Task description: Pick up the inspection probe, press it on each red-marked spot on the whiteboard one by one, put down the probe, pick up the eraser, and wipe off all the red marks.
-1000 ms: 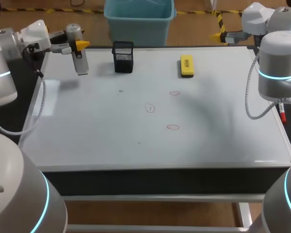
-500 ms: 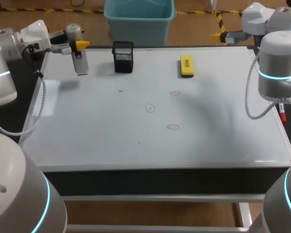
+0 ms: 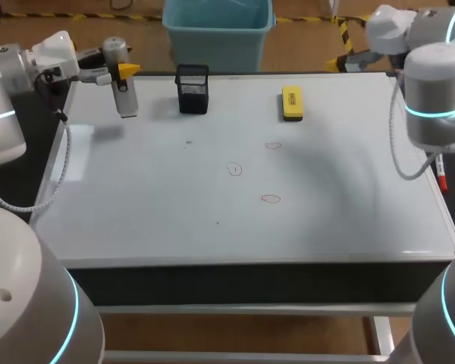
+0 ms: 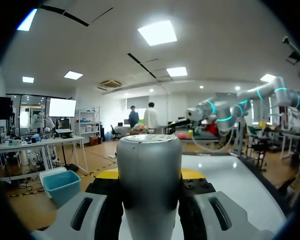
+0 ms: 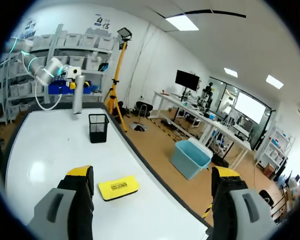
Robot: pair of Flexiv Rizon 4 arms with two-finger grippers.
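The probe (image 3: 122,78), a silver cylinder, hangs upright over the whiteboard's (image 3: 136,197) far left corner with my left gripper (image 3: 118,72) shut on it. The left wrist view shows the probe (image 4: 149,170) filling the gap between the yellow tips. Three red marks (image 3: 273,145) (image 3: 234,168) (image 3: 271,199) sit near the board's middle. The yellow eraser (image 3: 292,102) lies flat at the far side. My right gripper (image 5: 152,175) is open wide and empty at the far right corner, with the eraser (image 5: 118,187) on the board ahead of it.
A black mesh pen holder (image 3: 192,89) stands at the far side between the probe and the eraser, seen too in the right wrist view (image 5: 98,127). My right arm (image 3: 432,91) rises at the board's right edge, where a red-capped pen (image 3: 442,178) lies.
My right arm's wrist has shifted a little to the left at the far right corner. The left arm and the probe have not moved.
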